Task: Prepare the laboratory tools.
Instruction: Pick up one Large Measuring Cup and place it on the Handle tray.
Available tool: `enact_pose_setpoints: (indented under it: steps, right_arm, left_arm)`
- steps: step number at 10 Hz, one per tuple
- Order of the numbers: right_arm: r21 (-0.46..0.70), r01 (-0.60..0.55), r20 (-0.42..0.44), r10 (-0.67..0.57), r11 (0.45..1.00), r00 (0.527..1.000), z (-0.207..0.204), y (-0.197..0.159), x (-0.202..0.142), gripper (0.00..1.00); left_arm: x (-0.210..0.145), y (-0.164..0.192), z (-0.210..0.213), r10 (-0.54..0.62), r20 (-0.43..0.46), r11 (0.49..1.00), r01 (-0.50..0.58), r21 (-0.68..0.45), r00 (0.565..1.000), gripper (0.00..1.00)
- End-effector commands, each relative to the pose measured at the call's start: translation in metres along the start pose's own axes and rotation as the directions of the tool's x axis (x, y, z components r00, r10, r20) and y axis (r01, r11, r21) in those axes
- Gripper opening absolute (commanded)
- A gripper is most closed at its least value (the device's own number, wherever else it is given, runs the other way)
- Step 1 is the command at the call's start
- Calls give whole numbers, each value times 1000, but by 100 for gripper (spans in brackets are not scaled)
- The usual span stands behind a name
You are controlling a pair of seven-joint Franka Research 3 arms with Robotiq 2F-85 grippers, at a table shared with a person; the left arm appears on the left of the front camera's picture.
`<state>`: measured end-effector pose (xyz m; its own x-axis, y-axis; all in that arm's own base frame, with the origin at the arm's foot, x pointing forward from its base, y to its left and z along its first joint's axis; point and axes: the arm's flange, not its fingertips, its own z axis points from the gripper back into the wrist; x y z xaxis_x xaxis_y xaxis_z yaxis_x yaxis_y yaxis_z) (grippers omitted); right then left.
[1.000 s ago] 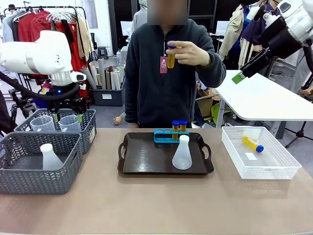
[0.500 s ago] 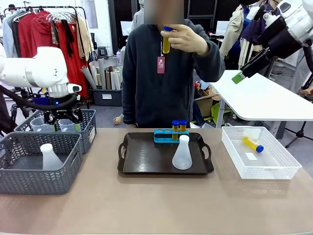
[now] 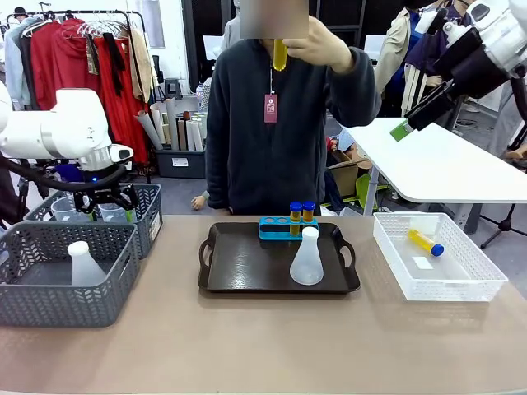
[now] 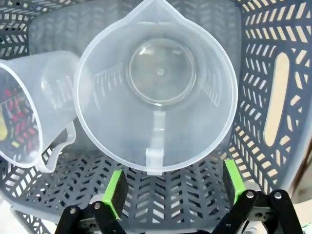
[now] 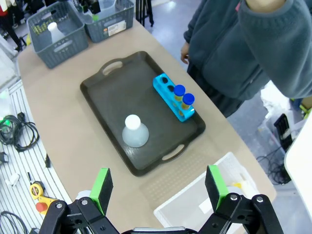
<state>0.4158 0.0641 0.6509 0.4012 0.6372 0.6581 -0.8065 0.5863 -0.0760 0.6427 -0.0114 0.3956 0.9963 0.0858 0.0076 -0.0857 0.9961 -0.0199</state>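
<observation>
Two grey baskets at the left of a tan table, dark tray in the middle, white mesh basket at the right, clothes rail behind. On the tray: blue four-hole rack holding two amber blue-capped tubes, translucent conical flask just in front. In the rear basket: clear beaker with spout and handle, left gripper spread wide either side of the handle. Right gripper likewise spread wide, high over the table.
</observation>
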Motion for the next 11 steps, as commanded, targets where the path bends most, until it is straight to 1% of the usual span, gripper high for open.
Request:
enact_pose_setpoints:
  steps: [1,2,3,7,8,11]
  right_arm:
    - [13,-1,11,1,1000,1000,1,0,0,100]
    - [13,-1,11,1,1000,1000,1,0,0,100]
    - [13,-1,11,1,1000,1000,1,0,0,100]
    - [13,-1,11,1,1000,1000,1,0,0,100]
    - [13,-1,11,1,1000,1000,1,0,0,100]
    - [13,-1,11,1,1000,1000,1,0,0,100]
  left_arm:
    - [-4,5,-6,-29,33,1000,29,7,999,100]
    - [-3,6,-7,-39,38,999,39,11,998,100]
    - [-3,6,-7,-47,38,998,46,34,998,95]
    - [-4,8,-7,-51,39,998,49,35,998,18]
    - [-5,6,-8,-50,37,998,49,33,998,0]
    - [-5,7,-7,-50,35,998,48,34,998,0]
